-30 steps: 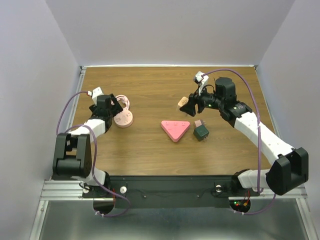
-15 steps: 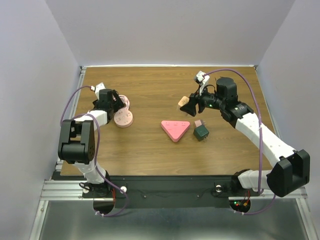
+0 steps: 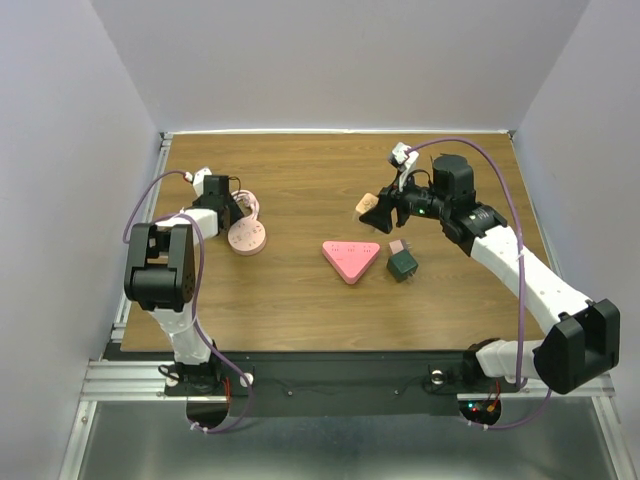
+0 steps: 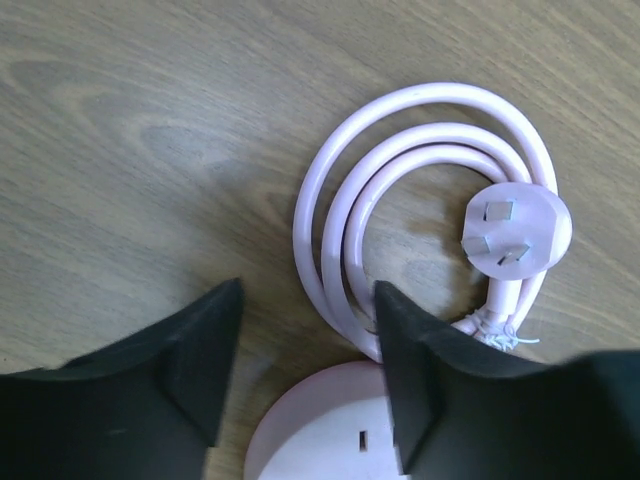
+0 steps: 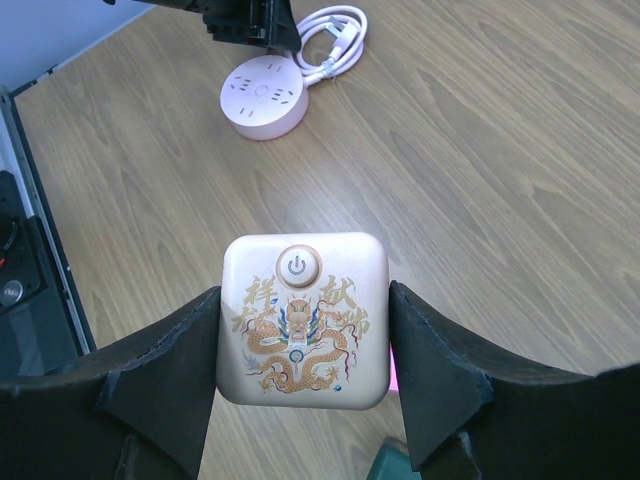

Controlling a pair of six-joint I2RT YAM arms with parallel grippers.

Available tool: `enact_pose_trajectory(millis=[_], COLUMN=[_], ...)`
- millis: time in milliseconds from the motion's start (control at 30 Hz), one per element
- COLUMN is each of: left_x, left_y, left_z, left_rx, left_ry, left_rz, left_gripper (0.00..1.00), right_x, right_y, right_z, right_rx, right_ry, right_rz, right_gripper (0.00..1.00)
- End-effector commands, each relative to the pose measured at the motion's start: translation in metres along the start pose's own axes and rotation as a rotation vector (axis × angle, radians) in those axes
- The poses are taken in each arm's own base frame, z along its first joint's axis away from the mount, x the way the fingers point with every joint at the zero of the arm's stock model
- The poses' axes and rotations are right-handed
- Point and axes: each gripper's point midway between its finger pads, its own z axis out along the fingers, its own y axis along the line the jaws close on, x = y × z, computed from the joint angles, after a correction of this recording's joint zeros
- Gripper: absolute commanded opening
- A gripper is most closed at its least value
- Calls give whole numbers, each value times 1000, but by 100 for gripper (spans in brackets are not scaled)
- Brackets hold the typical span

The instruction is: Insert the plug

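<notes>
Left gripper [image 4: 305,305] fingers apart, hovers over coiled cord [image 4: 420,125]. Plug [image 4: 515,228] on table [image 4: 140,140], right of centre in left wrist frame, prongs up, near round pink socket [image 4: 320,440]. Right gripper [image 5: 302,300] clamped on beige dragon-print cube [image 5: 303,345].

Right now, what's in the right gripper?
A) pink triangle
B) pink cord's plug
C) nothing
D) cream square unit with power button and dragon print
D: in the right wrist view the right gripper has its two fingers clamped on the sides of the cream square unit.
</notes>
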Motion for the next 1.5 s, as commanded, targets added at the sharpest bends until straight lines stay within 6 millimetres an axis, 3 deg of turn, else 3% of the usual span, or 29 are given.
enact_pose_trajectory(millis=[0,33,133,267,467,667,700,900,1067,1200,1267,1333,1433,1467], left_x=[-1,0,6,16,33,52,58,84,97,94,92,87,80,74], left_y=[1,0,-5,-18,-54,-116,-134,-195,-223,-229,-226,-224,-223,-222], left_z=[0,0,2,3,-6,-36,-46,-67,-78,-81,-79,-78,-81,-83], left_rx=[-8,-3,27,82,199,382,428,615,700,727,707,685,686,686], left_ry=[22,25,46,71,92,113,115,156,166,149,149,134,121,110], left_rz=[5,13,31,66,151,224,244,316,374,410,419,425,435,429], left_gripper=[48,35,16,0,0,0,0,0,0,0,5,18,55,60], right_x=[-25,-25,-23,-22,-20,-15,-13,-4,7,6,10,9,13,13], right_y=[5,5,5,5,8,15,17,24,26,34,33,35,36,36], right_z=[-6,-6,-6,-5,-3,-1,0,3,11,23,31,39,52,55], right_rx=[-14,-14,-15,-20,-42,-91,-105,-156,-176,-198,-202,-208,-220,-221], right_ry=[-87,-88,-86,-82,-79,-71,-68,-74,-61,-63,-49,-47,-39,-39], right_rz=[-70,-71,-69,-65,-61,-50,-48,-52,-40,-67,-67,-77,-78,-82], right_gripper=[0,0,0,1,0,0,0,1,0,0,0,0,0,0])
